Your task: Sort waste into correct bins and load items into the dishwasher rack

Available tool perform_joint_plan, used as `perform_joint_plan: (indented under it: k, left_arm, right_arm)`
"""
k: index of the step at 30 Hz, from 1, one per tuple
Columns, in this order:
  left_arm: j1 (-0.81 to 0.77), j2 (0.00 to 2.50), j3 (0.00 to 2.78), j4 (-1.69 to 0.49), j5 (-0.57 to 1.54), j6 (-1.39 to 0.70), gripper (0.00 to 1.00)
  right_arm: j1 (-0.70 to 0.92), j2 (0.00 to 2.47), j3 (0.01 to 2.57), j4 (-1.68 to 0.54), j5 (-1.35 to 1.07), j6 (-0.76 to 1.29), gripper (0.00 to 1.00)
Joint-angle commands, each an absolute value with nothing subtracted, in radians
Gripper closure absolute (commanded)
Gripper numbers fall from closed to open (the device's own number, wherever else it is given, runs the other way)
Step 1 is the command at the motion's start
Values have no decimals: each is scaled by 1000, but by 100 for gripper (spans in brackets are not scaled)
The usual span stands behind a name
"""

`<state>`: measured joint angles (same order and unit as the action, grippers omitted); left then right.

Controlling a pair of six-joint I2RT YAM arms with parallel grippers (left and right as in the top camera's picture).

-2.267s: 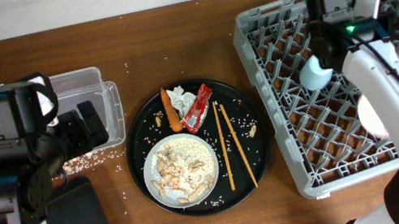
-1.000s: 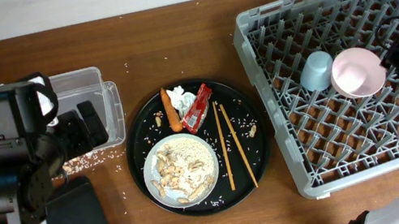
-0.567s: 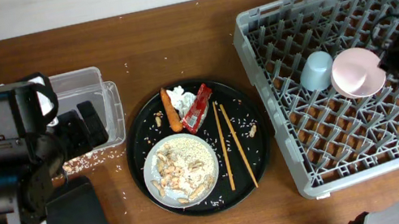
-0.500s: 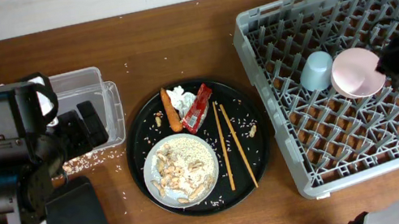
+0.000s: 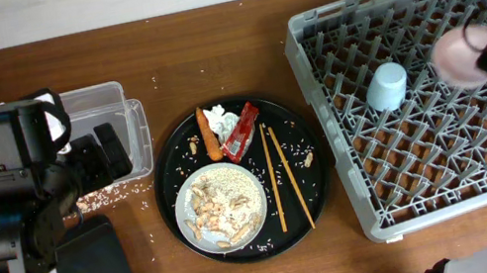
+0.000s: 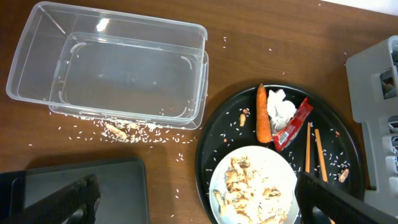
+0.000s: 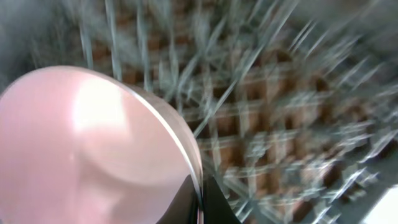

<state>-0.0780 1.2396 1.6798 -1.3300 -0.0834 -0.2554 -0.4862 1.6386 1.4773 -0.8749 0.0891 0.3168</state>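
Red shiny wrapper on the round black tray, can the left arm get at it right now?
Probably yes. The red shiny wrapper lies uncovered on the round black tray, between the crumpled white tissue and the wooden chopsticks, and the left gripper is open and empty beside the tray.

The pink bowl point(image 5: 458, 56) no longer touches the blue cup point(image 5: 386, 87); it is now apart, to the cup's right, blurred, its rim in the right gripper point(image 7: 198, 202).
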Motion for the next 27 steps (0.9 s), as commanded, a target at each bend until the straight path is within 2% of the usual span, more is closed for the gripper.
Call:
perform_joint_plan:
  k: [1,4,9,14,19,27]
  left_arm:
    - [-73,1237,1687,-1329,-94,-269,1]
    - [-73,1237,1687,-1329,-95,-269,1]
    - [-73,1237,1687,-1329,-94,-269,1]
    - [-74,1237,1687,-1329,-94,-269,1]
    - [-73,1238,1687,-1330,-94,-269,1]
    - [-73,1237,1687,-1329,-95,-269,1]
  right_arm:
    - [-432,1529,1526,-820,450,319,96]
    - [-360,1539,1525,-758,723,294,96]
    - [-227,1658,1525,-607,1016,72,96]
    - [-147,1759,1525,-518,1063,-113,96]
    - [-123,1861,1525,-451,1189,-173,96]
    - [-110,1992,1525,-437,1248,-187,96]
